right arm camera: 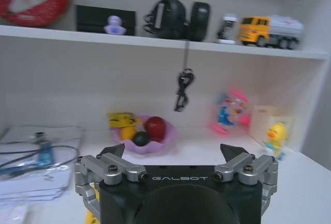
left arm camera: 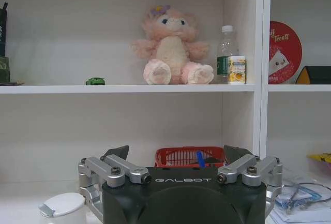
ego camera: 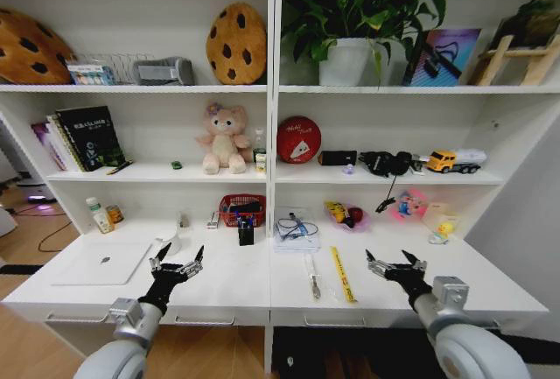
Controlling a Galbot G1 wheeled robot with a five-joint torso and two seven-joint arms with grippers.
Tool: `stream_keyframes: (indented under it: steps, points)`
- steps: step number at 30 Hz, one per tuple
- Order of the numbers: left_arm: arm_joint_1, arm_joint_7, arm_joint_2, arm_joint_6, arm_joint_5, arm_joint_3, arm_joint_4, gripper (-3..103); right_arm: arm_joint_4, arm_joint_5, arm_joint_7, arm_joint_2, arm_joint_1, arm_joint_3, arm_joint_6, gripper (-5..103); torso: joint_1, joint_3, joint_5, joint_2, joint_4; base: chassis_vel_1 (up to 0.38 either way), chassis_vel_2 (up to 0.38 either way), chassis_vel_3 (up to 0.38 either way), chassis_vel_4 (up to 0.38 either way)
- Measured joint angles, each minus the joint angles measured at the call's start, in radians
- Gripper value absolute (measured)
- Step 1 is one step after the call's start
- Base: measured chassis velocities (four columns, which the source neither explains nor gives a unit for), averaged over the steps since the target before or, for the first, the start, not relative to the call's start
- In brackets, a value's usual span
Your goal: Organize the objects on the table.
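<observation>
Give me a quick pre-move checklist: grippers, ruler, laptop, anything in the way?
1. Left gripper open, holding nothing, over the table: ok.
2. Right gripper open, holding nothing: ok.
3. Yellow ruler flat on the table between the grippers, nearer the right one, nothing on it: ok.
4. Silver laptop closed, at the table's left end: ok.
5. Tool lies close beside the ruler; touching: cannot tell.

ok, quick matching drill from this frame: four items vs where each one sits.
Items:
1. silver laptop
2. yellow ruler
3. green toy car
4. red basket

Places:
A. shelf, beside the pink plush bear
B. desk, far left
C. desk, near the right gripper
D. back of desk, centre

Pairs: 1-B, 2-C, 3-A, 4-D
</observation>
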Motion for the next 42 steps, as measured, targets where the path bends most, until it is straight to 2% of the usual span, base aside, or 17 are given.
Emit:
stream_keyframes:
  steps: [2,3,6,12,15,16,18,21,23,26,32,40,42]
  points:
    - [0.0,0.0,0.0,0.0,0.0,0.0,0.0,100,-0.041,0.041,0.099,0.031,0.017,-0.008,0.029,100,0.0,0.0,0.0001,0.0,0.0,0.0,0.0,0.0,0.0]
    - [0.0,0.0,0.0,0.0,0.0,0.0,0.0,100,-0.06,0.052,0.12,0.042,0.021,-0.003,0.036,100,0.0,0.0,0.0001,0.0,0.0001,0.0,0.0,0.0,0.0]
    - [0.0,0.0,0.0,0.0,0.0,0.0,0.0,100,-0.095,0.058,0.121,0.055,0.024,0.019,0.051,100,0.0,0.0,-0.0001,0.0,0.0002,0.0,0.0,0.0,0.0]
    - [0.0,0.0,0.0,0.0,0.0,0.0,0.0,100,-0.265,0.067,0.038,0.039,0.058,0.095,0.094,100,0.0,0.0,0.0001,0.0,0.0,0.0,0.0,0.0,0.0]
    - [0.0,0.0,0.0,0.0,0.0,0.0,0.0,100,-0.36,0.095,-0.022,-0.009,0.1,0.114,0.085,100,0.0,0.0,0.0002,0.0,-0.0001,0.0,0.0,0.0,0.0]
    - [0.0,0.0,0.0,0.0,0.0,0.0,0.0,100,-0.4,0.112,-0.054,-0.034,0.124,0.115,0.072,100,0.0,0.0,0.0001,0.0,0.0,0.0,0.0,0.0,0.0]
    - [0.0,0.0,0.0,0.0,0.0,0.0,0.0,100,-0.406,0.115,-0.059,-0.037,0.129,0.115,0.068,100,0.0,0.0,0.0001,0.0,0.0001,0.0,0.0,0.0,0.0]
    - [0.0,0.0,0.0,0.0,0.0,0.0,0.0,100,-0.479,0.133,-0.15,-0.088,0.18,0.113,0.012,100,0.0,0.0,0.0,0.0,0.0003,0.0,0.0,0.0,0.0]
    - [0.0,0.0,0.0,0.0,0.0,0.0,0.0,100,-0.487,0.134,-0.166,-0.095,0.186,0.112,0.003,100,0.0,0.0,0.0,0.0,0.0003,0.0,0.0,0.0,0.0]
    - [0.0,0.0,0.0,0.0,0.0,0.0,0.0,100,-0.517,0.145,-0.22,-0.116,0.204,0.111,-0.049,100,0.0,0.0,0.0,0.0,0.0001,0.0,0.0,0.0,0.0]
    - [0.0,0.0,0.0,0.0,0.0,0.0,0.0,100,-0.532,0.184,-0.191,-0.112,0.209,0.105,-0.107,100,0.0,0.0,-0.0001,0.0,0.0,0.0,0.0,0.0,0.0]
    - [0.0,0.0,0.0,0.0,0.0,0.0,0.0,100,-0.605,0.177,-0.209,-0.111,0.235,0.095,-0.107,103,0.0,0.0,0.0,0.0,0.0,0.0,0.0,0.0,0.0]
    - [0.0,0.0,0.0,0.0,0.0,0.0,0.0,100,-0.628,0.166,-0.235,-0.115,0.247,0.092,-0.102,95,0.0,0.0,0.0,0.0,0.0001,0.0,0.0,0.0,0.0]
